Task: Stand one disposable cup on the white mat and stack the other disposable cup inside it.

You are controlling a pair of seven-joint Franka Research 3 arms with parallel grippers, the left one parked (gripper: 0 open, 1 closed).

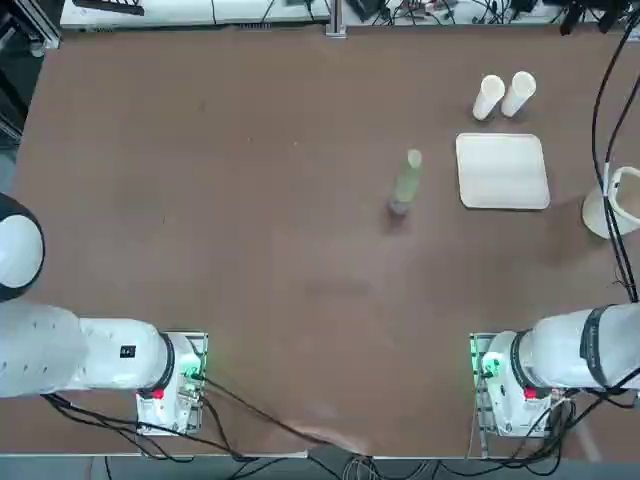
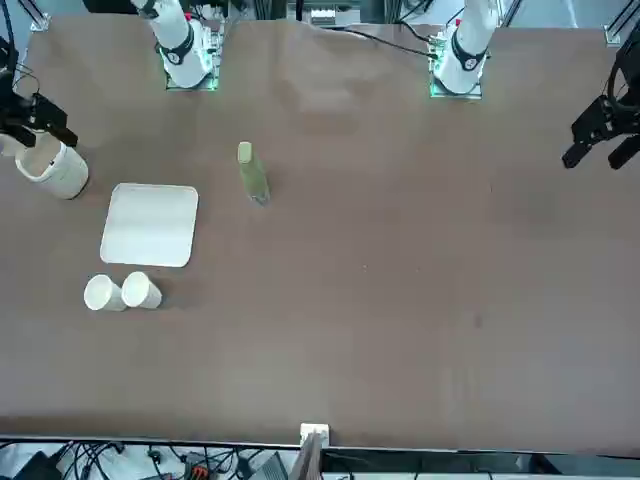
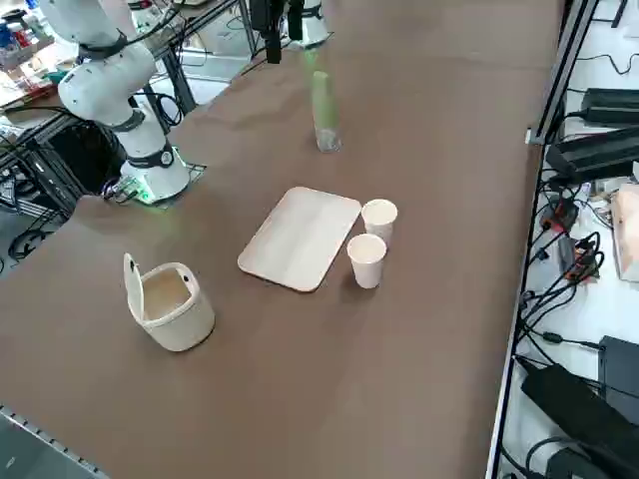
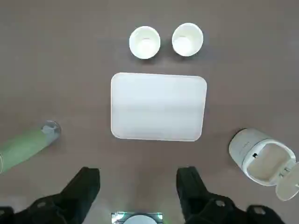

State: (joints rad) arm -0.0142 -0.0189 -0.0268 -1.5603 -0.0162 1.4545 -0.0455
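Overhead, two disposable cups stood upright, side by side, near the table's far right corner, just beyond the white mat, which lay bare. From the front, a green bottle stood apart toward the table's middle, and a handled bucket sat by the left edge. At the wrist, the right gripper hung high above the mat, its fingers spread wide and empty. Nothing was done yet: both the placing and the stacking remained.
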